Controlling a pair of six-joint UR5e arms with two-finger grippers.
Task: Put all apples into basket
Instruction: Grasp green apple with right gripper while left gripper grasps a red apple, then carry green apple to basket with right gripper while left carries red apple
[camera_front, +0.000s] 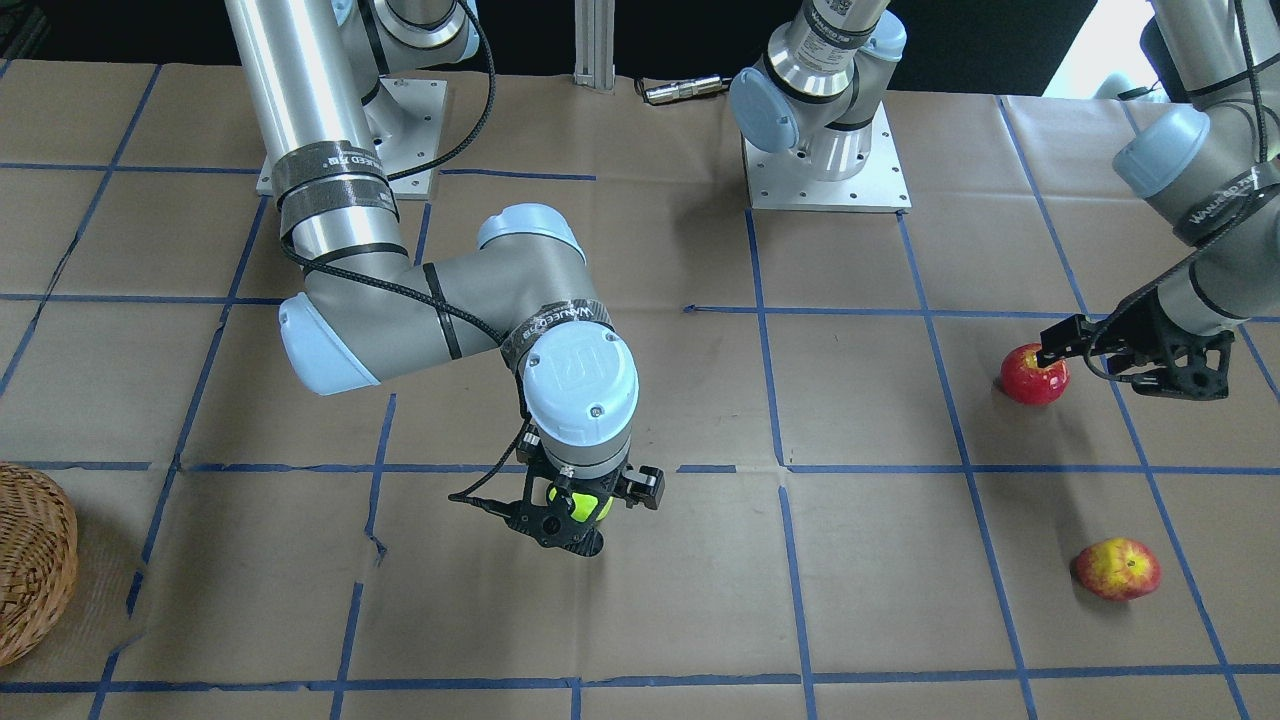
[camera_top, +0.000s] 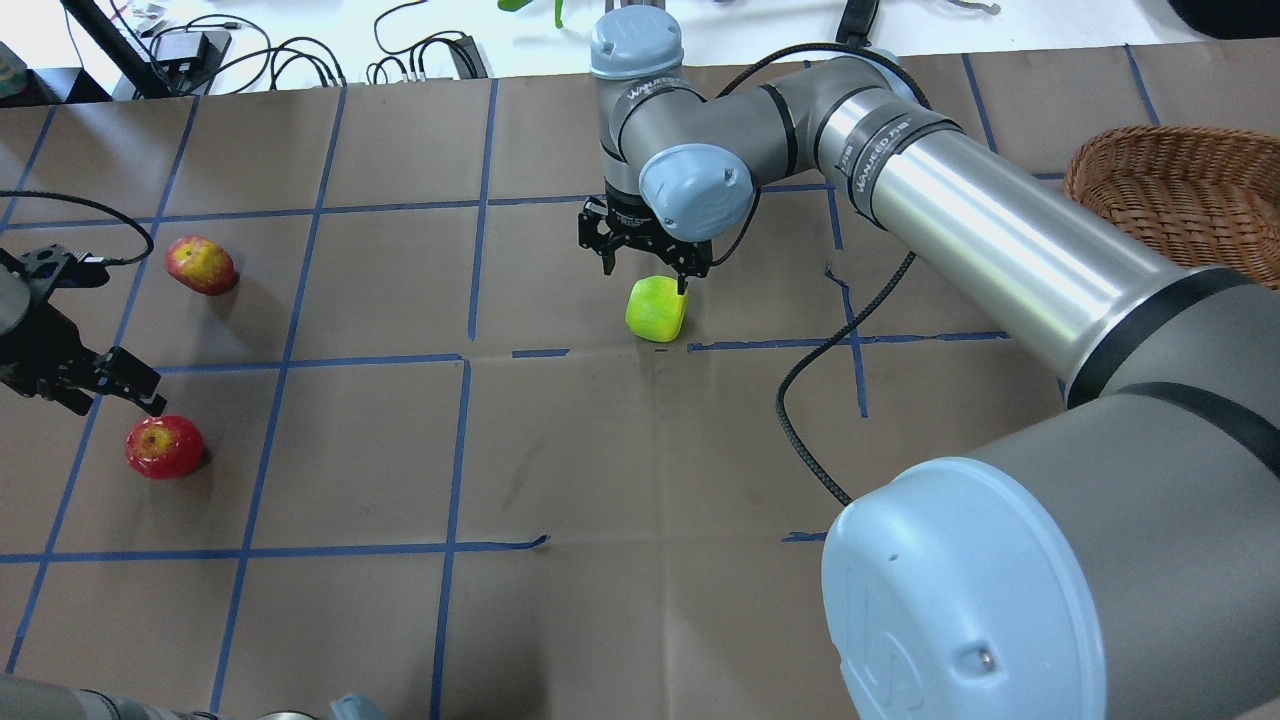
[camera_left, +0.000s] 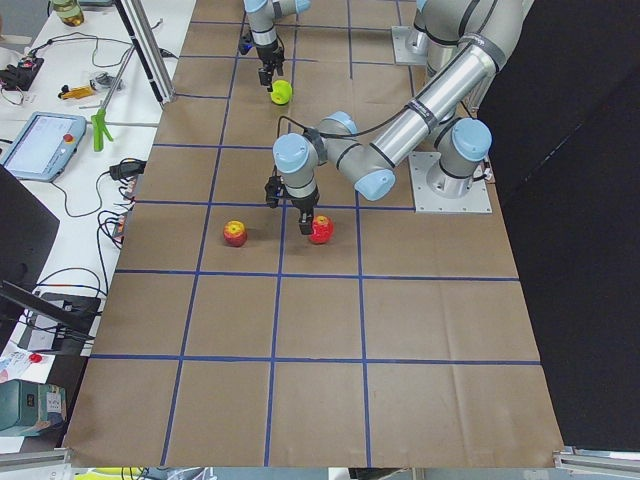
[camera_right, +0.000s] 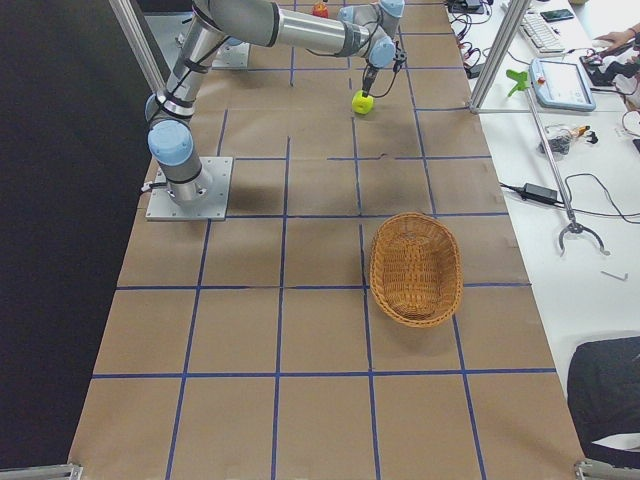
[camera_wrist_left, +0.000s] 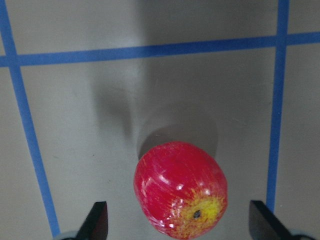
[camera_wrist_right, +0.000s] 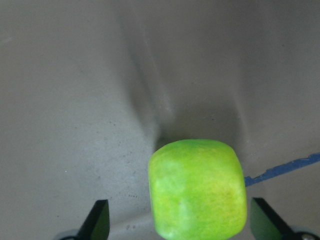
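Nothing delivered: the basket (camera_right: 416, 270) holds no apple. The green apple (camera_top: 656, 309), red apple (camera_top: 165, 446) and red-yellow apple (camera_top: 201, 265) lie on the table (camera_top: 600, 480), well apart from the basket. The right gripper (camera_top: 645, 268) and left gripper (camera_wrist_left: 181, 225) are spread wide and empty, over the green apple and red apple respectively.

brown paper tabletop (camera_front: 640, 620) | blue tape grid (camera_front: 900, 468) across it | tablet (camera_left: 40, 143), cables (camera_top: 415, 45) on white bench (camera_right: 600, 150) at far side

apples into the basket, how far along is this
Nothing is done yet: the basket holds no apples. In hand: the right gripper has its jaws open over the green apple, and the left gripper is open over the red apple; neither is gripped or lifted. Left: the red-and-yellow apple lies untouched, and all three must go in.
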